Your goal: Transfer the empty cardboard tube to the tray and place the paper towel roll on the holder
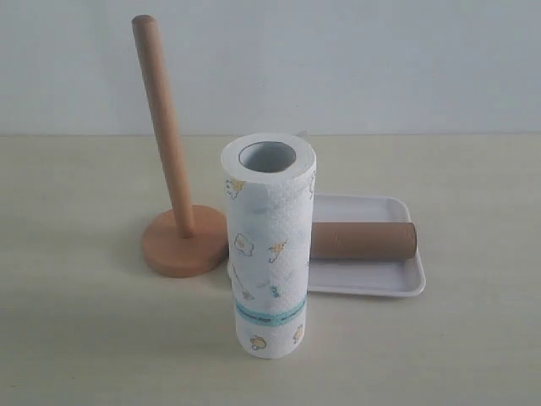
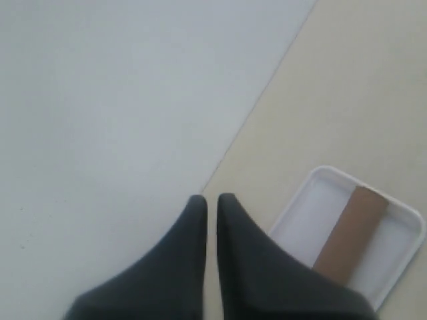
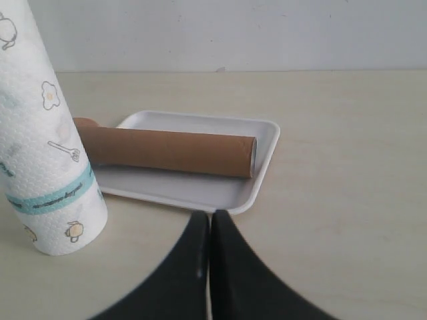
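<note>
The brown cardboard tube lies lengthwise in the white tray, also seen as the tube in the tray and the tube in the tray. The paper towel roll stands upright on the table in front of the tray, its hollow core up; the roll shows in the right wrist view too. The wooden holder stands bare at the left. My left gripper is shut and empty. My right gripper is shut and empty, near the tray's corner. Neither shows in the exterior view.
A pale beige table carries everything, with a plain white wall behind it.
</note>
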Controlling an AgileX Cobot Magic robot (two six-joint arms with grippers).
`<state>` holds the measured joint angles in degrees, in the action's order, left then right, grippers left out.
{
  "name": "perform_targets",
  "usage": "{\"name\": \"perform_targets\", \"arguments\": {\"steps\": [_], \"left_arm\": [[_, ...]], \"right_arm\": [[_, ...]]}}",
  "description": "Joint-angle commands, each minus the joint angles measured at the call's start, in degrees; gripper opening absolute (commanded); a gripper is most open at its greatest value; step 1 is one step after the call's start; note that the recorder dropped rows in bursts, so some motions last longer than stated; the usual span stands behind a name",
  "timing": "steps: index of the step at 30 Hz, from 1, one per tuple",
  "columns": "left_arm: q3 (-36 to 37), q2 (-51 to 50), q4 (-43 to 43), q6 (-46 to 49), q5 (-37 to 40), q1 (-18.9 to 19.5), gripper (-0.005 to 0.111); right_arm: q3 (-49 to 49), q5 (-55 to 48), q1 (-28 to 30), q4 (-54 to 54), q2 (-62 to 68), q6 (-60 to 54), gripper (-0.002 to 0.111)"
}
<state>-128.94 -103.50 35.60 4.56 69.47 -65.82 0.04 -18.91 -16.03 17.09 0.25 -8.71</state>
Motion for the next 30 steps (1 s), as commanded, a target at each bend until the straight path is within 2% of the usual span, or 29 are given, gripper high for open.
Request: {"name": "perform_targets", "arguments": {"steps": [1, 6, 9, 15, 18, 20, 28, 30], "left_arm": [[0.29, 6.49, -3.44, -4.05, 0.49, -0.11, 0.004], [4.9, 14.58, -5.4, -7.54, 0.49, -0.11, 0.004], [9.98, 19.86, -5.64, -11.78, 0.49, -0.11, 0.004], [23.68, 30.84, -5.64, -20.27, 0.49, -0.11, 0.004], [33.77, 37.1, -5.89, -24.39, 0.49, -0.11, 0.004], [40.23, 41.17, -6.03, -27.88, -2.17, -0.11, 0.004], [67.67, 60.15, -9.73, -36.43, -25.23, -0.11, 0.004], [73.21, 64.33, -10.55, -36.74, -28.55, -0.11, 0.004]], "right_arm": [[-0.04, 0.48, 0.14, 0.04, -0.25, -0.2, 0.0], [-0.04, 0.48, 0.14, 0.04, -0.25, -0.2, 0.0], [-0.04, 0.48, 0.14, 0.04, -0.25, -0.2, 0.0], [-0.04, 0.48, 0.14, 0.04, -0.25, -0.2, 0.0], [-0.04, 0.48, 0.14, 0.04, -0.25, -0.2, 0.0], [-0.04, 0.48, 0.14, 0.04, -0.25, -0.2, 0.0], [-0.04, 0.48, 0.14, 0.04, -0.25, -0.2, 0.0], [-0.04, 0.48, 0.14, 0.04, -0.25, -0.2, 0.0]]}}
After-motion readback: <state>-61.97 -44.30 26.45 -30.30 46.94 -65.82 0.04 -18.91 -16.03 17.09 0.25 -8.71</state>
